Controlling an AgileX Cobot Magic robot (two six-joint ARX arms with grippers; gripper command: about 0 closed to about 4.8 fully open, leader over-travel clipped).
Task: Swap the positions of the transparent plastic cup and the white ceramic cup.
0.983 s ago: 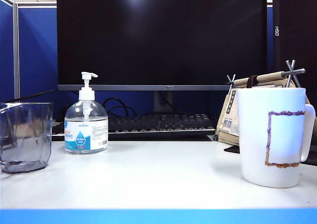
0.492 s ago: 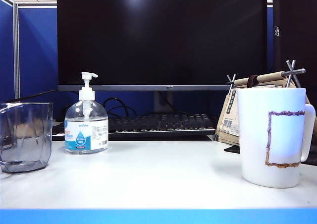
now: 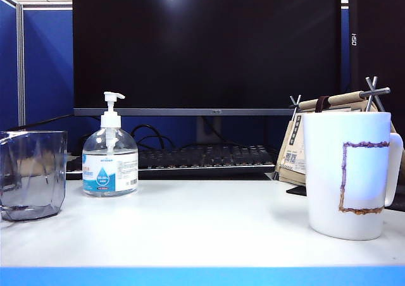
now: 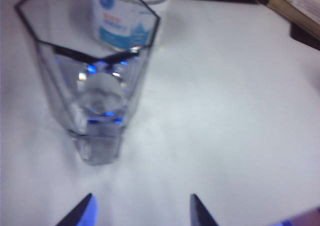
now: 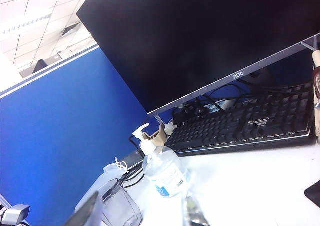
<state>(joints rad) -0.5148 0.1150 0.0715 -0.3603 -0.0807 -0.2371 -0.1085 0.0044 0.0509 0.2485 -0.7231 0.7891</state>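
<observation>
White desk (image 3: 202, 226) before a dark monitor (image 3: 205, 45): transparent plastic cup (image 3: 31, 174) far left, white ceramic cup (image 3: 348, 174) far right; left gripper (image 4: 140, 208), fingers apart, hovers short of the tumbler; right gripper (image 5: 142, 211), fingers apart, hangs clear

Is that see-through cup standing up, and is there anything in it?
The transparent plastic cup stands upright and looks empty: its bare bottom shows from above.

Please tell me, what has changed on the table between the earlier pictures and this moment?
Nothing visibly changed. The clear cup stands at the left, the pump bottle beside it and the white mug at the right, all where they were. No arm enters the exterior view. The left gripper is open, short of the clear cup, holding nothing; the right gripper is also open and empty.
</observation>
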